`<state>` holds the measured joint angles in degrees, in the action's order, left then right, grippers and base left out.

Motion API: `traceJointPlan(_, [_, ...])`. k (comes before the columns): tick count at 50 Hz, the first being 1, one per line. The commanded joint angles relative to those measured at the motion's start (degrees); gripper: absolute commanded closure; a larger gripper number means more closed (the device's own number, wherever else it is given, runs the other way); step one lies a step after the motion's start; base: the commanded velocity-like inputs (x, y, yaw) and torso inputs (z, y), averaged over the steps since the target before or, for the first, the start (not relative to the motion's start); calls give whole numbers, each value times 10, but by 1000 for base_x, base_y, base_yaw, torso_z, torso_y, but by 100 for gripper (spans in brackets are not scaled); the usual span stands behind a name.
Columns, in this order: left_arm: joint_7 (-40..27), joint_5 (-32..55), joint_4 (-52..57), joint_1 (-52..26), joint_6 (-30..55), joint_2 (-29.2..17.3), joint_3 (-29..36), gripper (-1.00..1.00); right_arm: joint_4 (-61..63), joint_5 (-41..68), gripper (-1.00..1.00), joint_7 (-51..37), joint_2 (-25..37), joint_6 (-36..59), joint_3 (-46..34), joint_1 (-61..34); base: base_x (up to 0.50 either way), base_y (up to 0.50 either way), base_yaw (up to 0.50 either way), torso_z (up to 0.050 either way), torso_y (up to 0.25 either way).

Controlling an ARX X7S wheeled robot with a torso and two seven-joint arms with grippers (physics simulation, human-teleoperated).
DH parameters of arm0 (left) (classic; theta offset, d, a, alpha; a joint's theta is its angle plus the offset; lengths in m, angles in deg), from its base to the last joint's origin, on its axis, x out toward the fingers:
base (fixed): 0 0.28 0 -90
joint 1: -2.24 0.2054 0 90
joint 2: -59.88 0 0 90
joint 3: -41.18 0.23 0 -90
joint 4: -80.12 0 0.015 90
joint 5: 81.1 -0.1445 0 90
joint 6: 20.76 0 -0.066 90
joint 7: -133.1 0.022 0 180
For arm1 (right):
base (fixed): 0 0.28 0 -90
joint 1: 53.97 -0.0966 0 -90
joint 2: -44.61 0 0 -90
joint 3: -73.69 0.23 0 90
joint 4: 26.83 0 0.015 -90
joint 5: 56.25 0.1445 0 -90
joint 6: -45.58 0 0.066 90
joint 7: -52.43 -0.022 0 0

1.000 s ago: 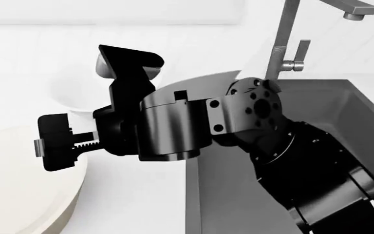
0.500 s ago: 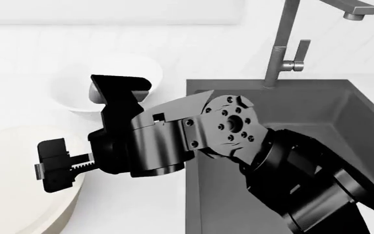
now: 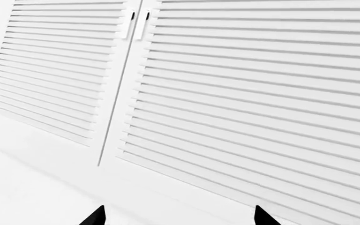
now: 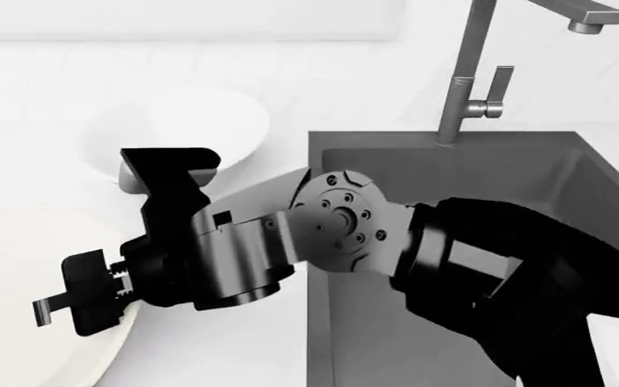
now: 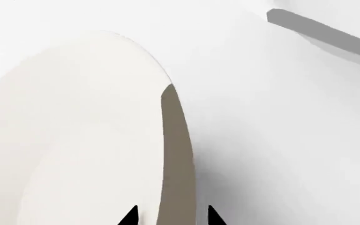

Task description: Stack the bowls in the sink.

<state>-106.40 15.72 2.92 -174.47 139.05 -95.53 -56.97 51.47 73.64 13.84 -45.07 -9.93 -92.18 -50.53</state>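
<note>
The cream bowl [image 4: 19, 266] sits on the white counter at the lower left, left of the sink [image 4: 503, 169]. The white bowl [image 4: 197, 121] stands farther back on the counter, partly behind my right wrist. My right arm reaches across from the sink side, and its gripper [image 4: 78, 302] hangs over the cream bowl's near-right rim. In the right wrist view the cream bowl [image 5: 73, 140] fills about the left half of the frame, and the right gripper [image 5: 171, 216] is open, its tips on either side of the rim wall with small gaps. My left gripper [image 3: 178, 216] is open and holds nothing.
A tall grey faucet [image 4: 466, 72] rises at the sink's back edge, with its spout overhead at the upper right. The left wrist view faces white louvered cabinet doors [image 3: 243, 93]. White counter surrounds both bowls.
My right arm has swung left and downward, bringing its gripper from above the counter to the cream bowl's rim. More of the white bowl now shows behind the wrist.
</note>
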Motion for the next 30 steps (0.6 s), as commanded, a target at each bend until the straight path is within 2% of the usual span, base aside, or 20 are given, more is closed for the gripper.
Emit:
traceJointPlan(1, [2, -1, 0, 7, -6, -3, -3, -100, 14, 41, 100, 59, -3, -68, -121, -58, 0, 0, 0, 0, 0])
traceJointPlan(12, [0, 3, 2, 12, -10, -7, -5, -100, 25, 55, 100, 79, -3, -94, -149, -82, 0, 0, 0, 0, 0])
traceJointPlan(21, [2, 2, 3, 24, -15, -11, -12, -100, 75, 13, 100, 62, 32, -146, -98, -139, 0, 0, 0, 0, 0])
traceJointPlan(30, [2, 2, 2, 24, -19, -12, -11, -100, 123, -9, 100, 41, 78, -155, -72, -181, 0, 0, 0, 0, 0])
